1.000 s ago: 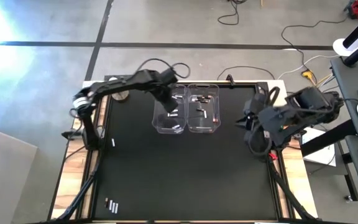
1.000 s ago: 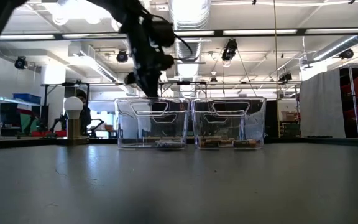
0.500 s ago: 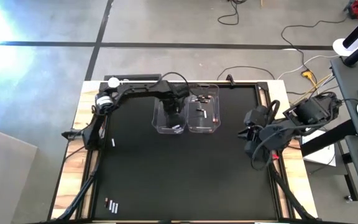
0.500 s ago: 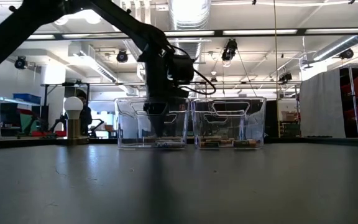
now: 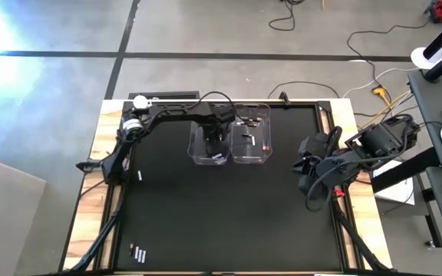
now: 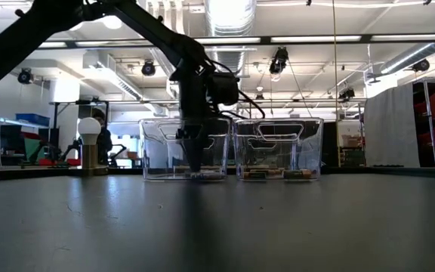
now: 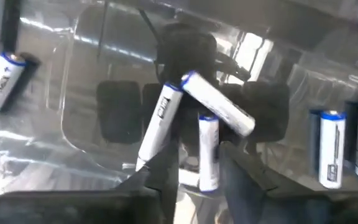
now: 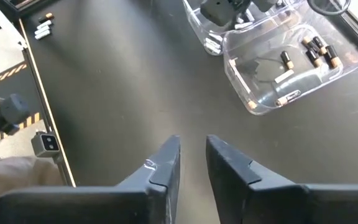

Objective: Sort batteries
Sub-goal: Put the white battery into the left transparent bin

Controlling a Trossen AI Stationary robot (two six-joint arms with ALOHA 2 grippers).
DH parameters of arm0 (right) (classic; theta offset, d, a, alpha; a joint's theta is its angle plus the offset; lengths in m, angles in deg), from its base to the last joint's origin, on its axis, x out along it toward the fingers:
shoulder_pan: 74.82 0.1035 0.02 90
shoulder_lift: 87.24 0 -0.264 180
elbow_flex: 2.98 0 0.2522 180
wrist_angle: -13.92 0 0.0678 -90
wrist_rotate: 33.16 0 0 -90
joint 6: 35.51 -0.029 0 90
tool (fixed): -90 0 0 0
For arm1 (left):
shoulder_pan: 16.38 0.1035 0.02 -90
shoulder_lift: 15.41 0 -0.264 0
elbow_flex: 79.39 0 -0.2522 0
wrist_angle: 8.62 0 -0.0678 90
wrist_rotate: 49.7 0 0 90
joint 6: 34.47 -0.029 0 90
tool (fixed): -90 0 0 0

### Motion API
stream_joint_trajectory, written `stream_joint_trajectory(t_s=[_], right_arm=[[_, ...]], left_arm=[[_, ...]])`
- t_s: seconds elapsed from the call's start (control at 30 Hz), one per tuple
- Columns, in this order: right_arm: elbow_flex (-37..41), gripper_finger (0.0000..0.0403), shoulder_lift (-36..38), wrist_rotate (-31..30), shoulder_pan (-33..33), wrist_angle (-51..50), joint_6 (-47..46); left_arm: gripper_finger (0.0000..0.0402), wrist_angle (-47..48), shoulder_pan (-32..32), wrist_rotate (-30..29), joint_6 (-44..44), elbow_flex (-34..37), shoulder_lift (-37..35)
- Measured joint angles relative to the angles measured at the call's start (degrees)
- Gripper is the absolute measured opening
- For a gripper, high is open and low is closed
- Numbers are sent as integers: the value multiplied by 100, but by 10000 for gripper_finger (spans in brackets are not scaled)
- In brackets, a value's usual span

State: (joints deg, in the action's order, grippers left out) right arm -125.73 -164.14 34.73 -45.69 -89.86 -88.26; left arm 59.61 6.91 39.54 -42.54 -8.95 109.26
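Batteries (image 7: 207,151), silvery-white with blue ends, lie loose on the floor of the left clear bin (image 5: 209,142), straight ahead of the left gripper (image 7: 197,168), whose two dark fingers stand a narrow gap apart with nothing pinched between them; one cell lies lengthwise in line with that gap just beyond the tips, a second (image 7: 157,124) leans beside it, and a third (image 7: 217,102) rests crosswise over both. The left arm reaches from the table's left rear corner across to the bin and bends down at the wrist, so the gripper (image 6: 195,155) hangs nearly vertical inside the bin, low near its floor. Near the front edge of the table (image 5: 229,222), at its left, a few more batteries (image 5: 138,252) lie together on the black mat, and a single pale one (image 5: 140,176) lies farther back beside the left rail. Just beside the left bin stands the right clear bin (image 5: 252,138), the two walls close together; it holds dark cells with orange ends (image 8: 319,50) and a couple of pale ones. The right gripper (image 8: 191,155) hovers above bare mat at the table's right side, well apart from both bins, its arm folded back on itself; its fingers are set narrowly apart and hold nothing. At the rear left corner stands a metal knob with a white ball (image 6: 89,143), and beyond the table a workshop hall opens out, where a person (image 6: 100,140) is partly visible behind the knob.
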Motion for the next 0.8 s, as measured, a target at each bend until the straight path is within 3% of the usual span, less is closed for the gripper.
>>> stream_joint_trajectory(t_s=[0.23, 0.5, 0.63, 0.8], right_arm=[[-2, 93, 35, -55, -27, 0, 323], [-9, 115, 72, -638, -473, 19, 1167], [-9, 138, 70, -649, -734, 63, 1570], [-9, 172, 63, -645, -817, 74, 1634]], left_arm=[[147, 303, -174, 62, 444, -15, -768], [154, 1165, -863, 127, 1099, 96, -2205], [165, 1509, -1338, -1, 1222, 699, -2992], [210, 1691, -1781, 0, 1947, 2103, -4146]])
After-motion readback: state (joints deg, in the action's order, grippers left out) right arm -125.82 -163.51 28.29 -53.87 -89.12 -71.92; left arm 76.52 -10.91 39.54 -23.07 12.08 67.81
